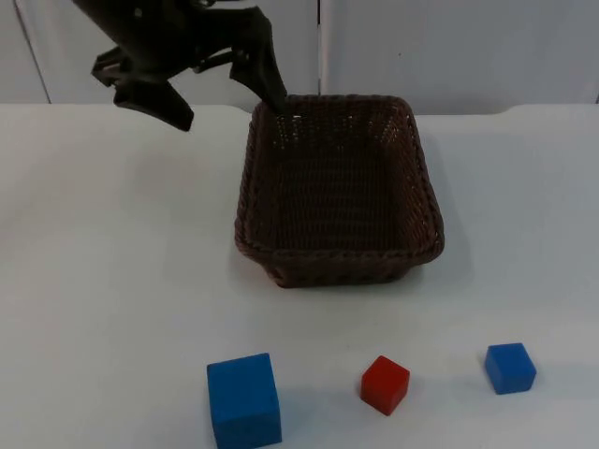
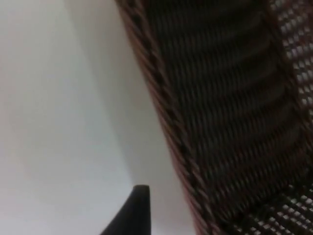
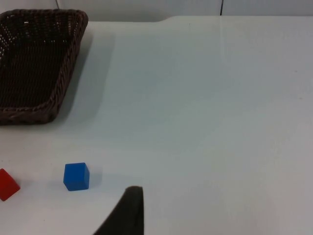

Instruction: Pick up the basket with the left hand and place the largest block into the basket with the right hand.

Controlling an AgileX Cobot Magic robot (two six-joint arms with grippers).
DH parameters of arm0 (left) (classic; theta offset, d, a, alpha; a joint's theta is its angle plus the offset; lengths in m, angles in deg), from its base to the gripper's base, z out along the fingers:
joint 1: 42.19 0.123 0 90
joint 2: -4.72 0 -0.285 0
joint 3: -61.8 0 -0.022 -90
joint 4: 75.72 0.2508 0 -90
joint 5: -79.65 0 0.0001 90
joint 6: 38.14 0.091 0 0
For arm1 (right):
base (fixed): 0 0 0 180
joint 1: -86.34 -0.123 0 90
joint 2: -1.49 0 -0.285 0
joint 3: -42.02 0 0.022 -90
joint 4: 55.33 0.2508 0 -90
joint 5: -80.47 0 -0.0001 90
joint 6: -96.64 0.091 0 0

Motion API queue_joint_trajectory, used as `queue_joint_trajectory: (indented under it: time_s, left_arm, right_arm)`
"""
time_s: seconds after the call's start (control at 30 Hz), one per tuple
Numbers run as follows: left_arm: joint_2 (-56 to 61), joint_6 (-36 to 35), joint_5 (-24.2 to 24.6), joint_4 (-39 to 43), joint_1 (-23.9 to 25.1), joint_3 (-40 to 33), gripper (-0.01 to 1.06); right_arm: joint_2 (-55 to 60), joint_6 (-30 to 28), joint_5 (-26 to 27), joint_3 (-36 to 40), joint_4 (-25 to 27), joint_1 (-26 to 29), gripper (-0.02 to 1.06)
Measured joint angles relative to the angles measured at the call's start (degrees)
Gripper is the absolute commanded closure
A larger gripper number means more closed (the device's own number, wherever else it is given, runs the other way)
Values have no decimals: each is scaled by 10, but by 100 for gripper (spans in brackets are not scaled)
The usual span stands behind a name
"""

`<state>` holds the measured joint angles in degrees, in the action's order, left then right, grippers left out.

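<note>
Basket (image 1: pixel 339 192) rim is partly hidden by one left gripper (image 1: pixel 234 110) fingertip.

1. The left gripper (image 1: pixel 229 105) is matte black, with angular, tapering fingers.
2. The arm above it is black too, with bulky, blocky housings.
3. In each wrist view a black, pointed fingertip (image 3: pixel 128 211) narrows to a blunt end.

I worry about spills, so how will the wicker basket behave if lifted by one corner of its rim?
The basket looks like open woven wicker, so probably light and fairly stiff. It appears empty. The left tool is at its far-left corner with one finger dipping inside the rim, so a corner lift would likely let the opposite side sag or swing. The weave should offer decent grip.
</note>
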<state>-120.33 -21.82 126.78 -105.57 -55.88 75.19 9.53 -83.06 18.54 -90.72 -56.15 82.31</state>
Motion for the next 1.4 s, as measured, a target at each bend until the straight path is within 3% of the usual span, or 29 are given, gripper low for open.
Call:
queue_joint_trajectory:
  time_s: [0.63,1.4]
  left_arm:
    - [-154,-102,28,38,-5,146,3]
    - [-226,-108,9,37,-16,175,3]
  right_arm:
    - [0,0,-1,0,0,0,-1]
    - [0,2,-1,0,0,0,-1]
